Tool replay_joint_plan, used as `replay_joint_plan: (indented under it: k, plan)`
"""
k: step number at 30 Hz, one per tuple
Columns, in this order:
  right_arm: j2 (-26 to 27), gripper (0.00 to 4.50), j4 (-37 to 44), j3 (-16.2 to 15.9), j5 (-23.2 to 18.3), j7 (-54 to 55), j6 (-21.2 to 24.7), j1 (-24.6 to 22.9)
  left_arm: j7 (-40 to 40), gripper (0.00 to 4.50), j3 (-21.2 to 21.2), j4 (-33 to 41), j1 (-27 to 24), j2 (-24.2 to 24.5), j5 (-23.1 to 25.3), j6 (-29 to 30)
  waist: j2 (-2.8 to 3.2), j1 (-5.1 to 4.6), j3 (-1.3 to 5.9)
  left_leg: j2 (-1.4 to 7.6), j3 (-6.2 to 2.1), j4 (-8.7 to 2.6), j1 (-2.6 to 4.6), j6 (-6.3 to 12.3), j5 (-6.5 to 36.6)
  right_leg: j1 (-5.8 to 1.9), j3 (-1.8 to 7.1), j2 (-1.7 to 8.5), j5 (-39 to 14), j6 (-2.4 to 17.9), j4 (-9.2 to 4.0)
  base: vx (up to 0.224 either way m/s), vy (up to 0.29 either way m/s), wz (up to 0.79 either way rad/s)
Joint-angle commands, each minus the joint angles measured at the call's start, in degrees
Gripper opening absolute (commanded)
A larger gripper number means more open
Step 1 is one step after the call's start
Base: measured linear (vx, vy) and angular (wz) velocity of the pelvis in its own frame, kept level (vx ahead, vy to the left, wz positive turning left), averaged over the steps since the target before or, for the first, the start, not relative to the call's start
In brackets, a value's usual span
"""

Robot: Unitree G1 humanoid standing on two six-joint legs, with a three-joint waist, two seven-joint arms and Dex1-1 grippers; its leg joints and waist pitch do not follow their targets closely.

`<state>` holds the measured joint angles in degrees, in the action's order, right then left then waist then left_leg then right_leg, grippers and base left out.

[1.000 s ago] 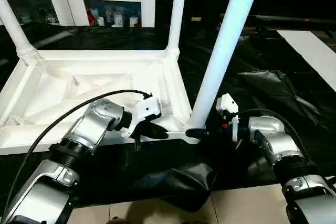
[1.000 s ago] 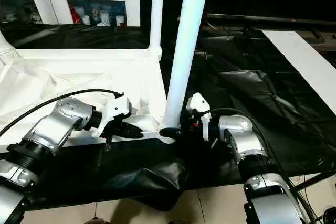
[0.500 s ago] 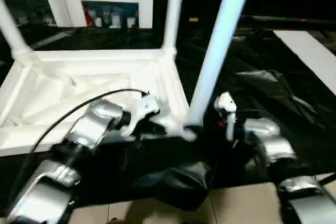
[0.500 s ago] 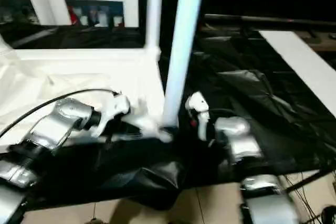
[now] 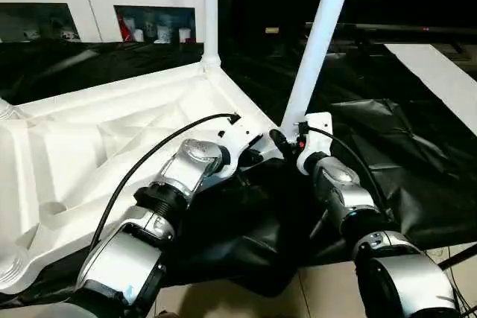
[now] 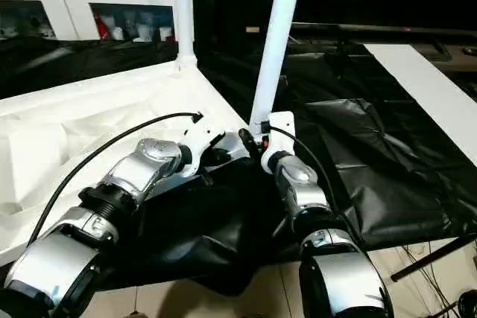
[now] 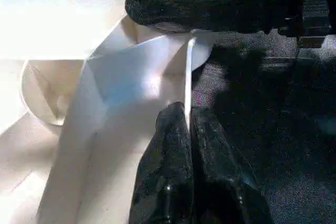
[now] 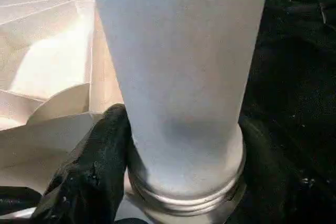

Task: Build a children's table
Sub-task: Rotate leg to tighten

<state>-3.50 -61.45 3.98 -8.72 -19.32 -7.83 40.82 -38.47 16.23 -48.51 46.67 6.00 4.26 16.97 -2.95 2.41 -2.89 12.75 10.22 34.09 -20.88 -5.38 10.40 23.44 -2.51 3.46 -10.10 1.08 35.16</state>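
left gripper (image 7: pixel 188 124): fingers pinched together on the table top (image 5: pixel 89 139) rim
right gripper (image 8: pixel 178 150): fingers clamped around leg (image 5: pixel 319 42) base
leg: upright in corner socket

Dim room, bright overhead glare on white plastic; wrist pics soft, overexposed.

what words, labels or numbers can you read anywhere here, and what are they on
No text can be read.
White plastic square table top, white tapered tube legs: plain, no print or label.
Small colourful items behind the glass of the white cabinet: any print is too small and blurred to read.
White housings of the left gripper and right gripper: no marking legible.
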Motion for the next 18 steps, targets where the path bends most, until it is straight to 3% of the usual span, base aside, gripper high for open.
replay_joint_plan:
  k: [1, 3, 6, 13, 18]
  plan:
    - [2.05, 3.36, 0.90, -3.16, 1.51, -6.46, -2.32, -0.80, 3.64, 0.00, -1.02, -2.86, -0.14, 1.22, 1.39, -0.85, -0.26, 0.03, 3.63, 0.09, 0.34, -3.84, 0.13, 2.56, 11.44, -2.89, 1.85, 3.57, -13.91, 10.60, -4.53, 0.000, 0.000, 0.00]
    - [0.65, 3.66, 2.21, -3.79, 1.02, -9.87, -2.56, -1.25, 1.13, 0.00, -0.39, -2.07, -0.61, 2.31, 1.20, -1.64, -0.23, -0.64, 3.57, 0.01, -0.03, -4.13, -0.57, 2.39, 11.56, -3.40, 1.50, 3.53, -15.73, 9.85, -4.53, 0.000, 0.000, 0.00]
    - [-1.95, 3.74, 4.32, -5.20, 0.76, -15.36, -0.42, -1.92, -3.09, 0.00, 0.65, -0.12, -1.66, 3.78, 0.85, -2.77, -0.40, -0.63, 3.60, 0.15, 0.05, -3.93, -0.04, 2.94, 11.89, -3.04, 1.66, 3.64, -15.99, 10.38, -4.84, 0.000, 0.000, 0.00]
    - [-9.80, 3.79, 8.18, -7.76, 1.90, -31.32, 0.10, -4.43, -16.67, 0.00, 2.62, 7.25, -5.04, 8.87, -0.99, -3.99, -0.61, 0.02, 3.90, 0.52, 0.41, -3.53, -0.10, 5.67, 6.98, -3.21, 1.85, 3.72, -6.17, 14.31, -3.51, 0.000, 0.000, 0.00]
    - [-12.98, 3.79, 10.92, -8.85, 1.56, -37.20, 0.78, -5.43, -25.22, 0.00, 4.36, 12.36, -7.27, 12.17, -3.09, -5.02, -0.40, 0.21, 3.56, 0.72, 0.46, -3.81, 0.38, 4.51, 9.73, -2.79, 1.88, 3.75, -10.15, 14.03, -3.96, 0.000, 0.000, 0.00]
